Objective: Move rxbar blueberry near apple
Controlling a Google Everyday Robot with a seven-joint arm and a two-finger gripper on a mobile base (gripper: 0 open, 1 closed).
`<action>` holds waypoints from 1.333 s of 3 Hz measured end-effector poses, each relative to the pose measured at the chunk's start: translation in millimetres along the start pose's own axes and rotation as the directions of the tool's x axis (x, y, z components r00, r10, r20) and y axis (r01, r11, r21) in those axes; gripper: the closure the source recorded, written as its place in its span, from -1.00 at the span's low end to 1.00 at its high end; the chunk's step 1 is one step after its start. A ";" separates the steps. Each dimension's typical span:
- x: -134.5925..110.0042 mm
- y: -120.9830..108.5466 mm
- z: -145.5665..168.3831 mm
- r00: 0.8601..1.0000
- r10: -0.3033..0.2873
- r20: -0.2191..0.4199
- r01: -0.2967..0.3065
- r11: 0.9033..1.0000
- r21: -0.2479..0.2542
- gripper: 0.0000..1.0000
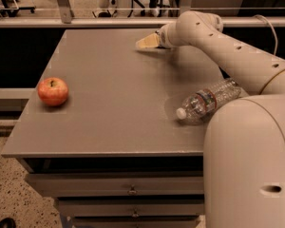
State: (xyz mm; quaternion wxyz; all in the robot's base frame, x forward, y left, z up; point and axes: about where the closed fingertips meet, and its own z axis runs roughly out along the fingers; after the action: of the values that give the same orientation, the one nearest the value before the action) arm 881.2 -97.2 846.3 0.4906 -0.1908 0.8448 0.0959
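Observation:
The red-orange apple [52, 91] sits near the left edge of the grey table [109, 108]. My gripper [147, 42] reaches low over the far middle of the table, at the end of the cream arm [228, 51] that comes in from the right. It is far from the apple, up and to the right of it. The dark navy rxbar blueberry does not show anywhere; whether it lies under or in the gripper is hidden.
A clear plastic bottle [206, 100] with a white cap lies on its side at the right of the table, close to my arm's large cream body [249, 160]. Drawers [128, 189] sit under the front edge. A rail [85, 20] runs behind the table.

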 end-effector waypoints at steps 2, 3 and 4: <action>-1.9 -4.6 15.8 1.000 0.005 0.000 -0.005 1.000 0.023 -0.08; -6.0 -4.0 14.5 1.000 -0.010 0.014 0.010 1.000 0.025 0.41; -14.9 3.8 4.3 0.998 -0.048 0.046 0.047 0.999 0.007 0.87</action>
State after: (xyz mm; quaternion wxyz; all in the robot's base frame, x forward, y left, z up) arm 889.6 -88.9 856.9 0.5126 -0.2071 0.8288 0.0860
